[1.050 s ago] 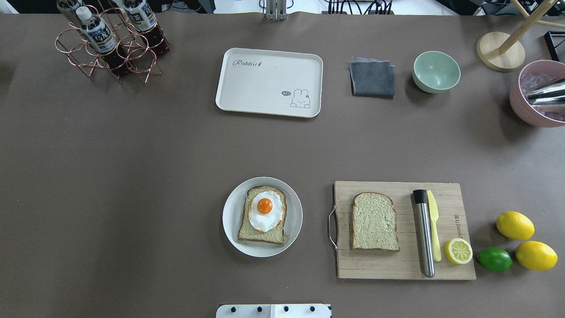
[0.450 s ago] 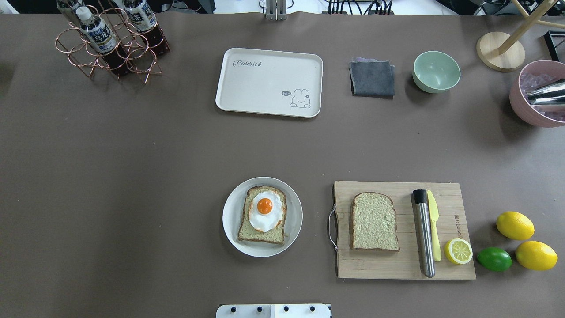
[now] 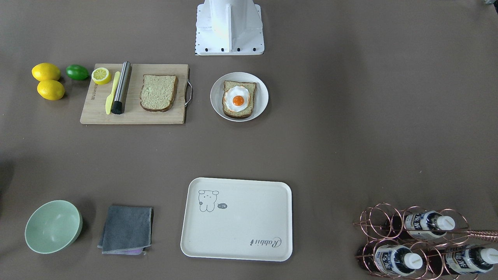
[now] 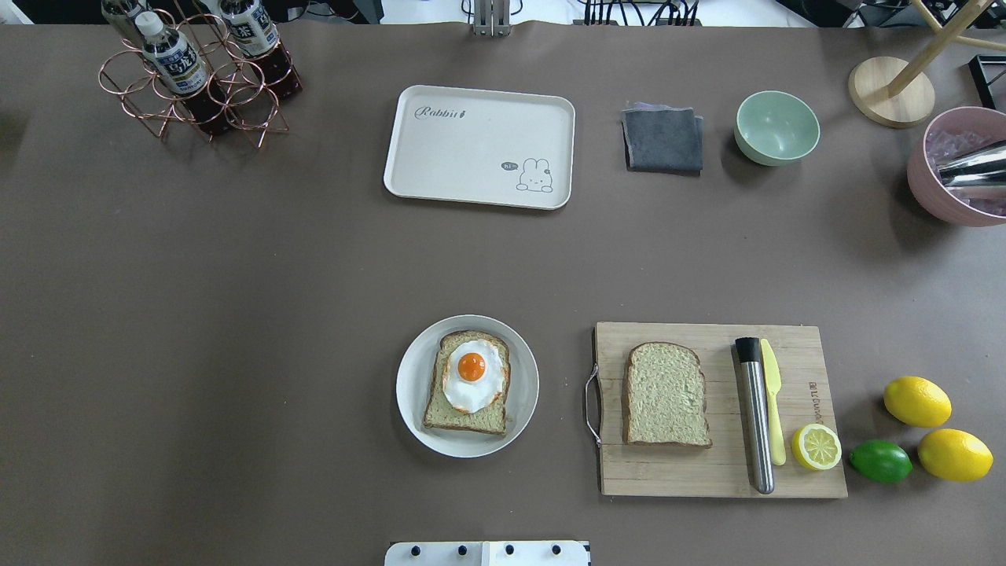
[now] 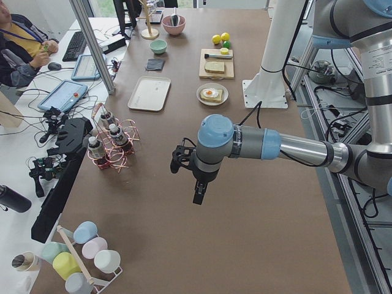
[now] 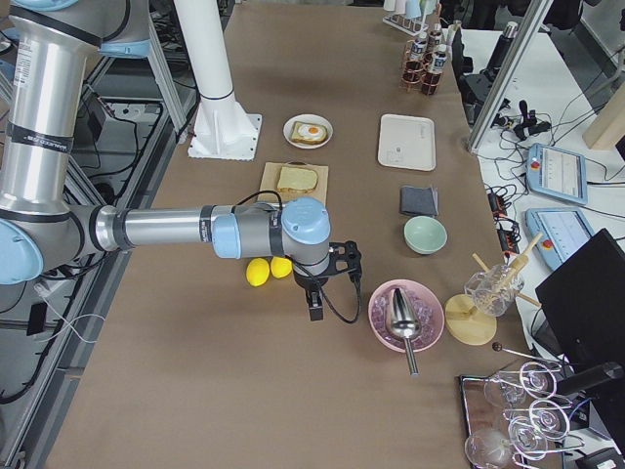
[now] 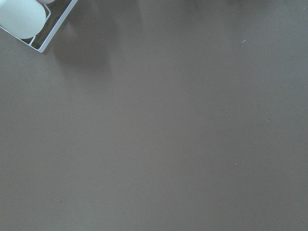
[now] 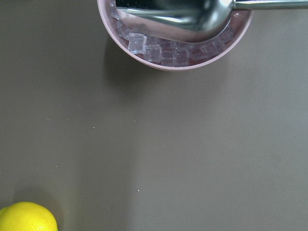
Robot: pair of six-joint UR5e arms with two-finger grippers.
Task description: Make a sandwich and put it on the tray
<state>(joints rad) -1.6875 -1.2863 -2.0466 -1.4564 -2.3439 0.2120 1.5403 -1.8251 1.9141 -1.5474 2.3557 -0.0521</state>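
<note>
One bread slice (image 4: 465, 420) topped with a fried egg (image 4: 471, 373) lies on a white plate (image 4: 410, 393) near the table's front middle. A second plain slice (image 4: 666, 395) lies on the wooden cutting board (image 4: 707, 479). The cream tray (image 4: 471, 149) is empty at the far middle. My left gripper (image 5: 197, 193) hangs over bare table far to the left, seen only in the exterior left view. My right gripper (image 6: 316, 311) hangs near the lemons and pink bowl, seen only in the exterior right view. I cannot tell whether either is open or shut.
On the board lie a steel muddler (image 4: 755, 417), a yellow knife (image 4: 772, 409) and a half lemon (image 4: 816, 446). Lemons (image 4: 916, 401) and a lime (image 4: 880, 461) lie to its right. A grey cloth (image 4: 662, 140), green bowl (image 4: 776, 126), pink ice bowl (image 4: 943, 189) and bottle rack (image 4: 196, 79) stand at the back.
</note>
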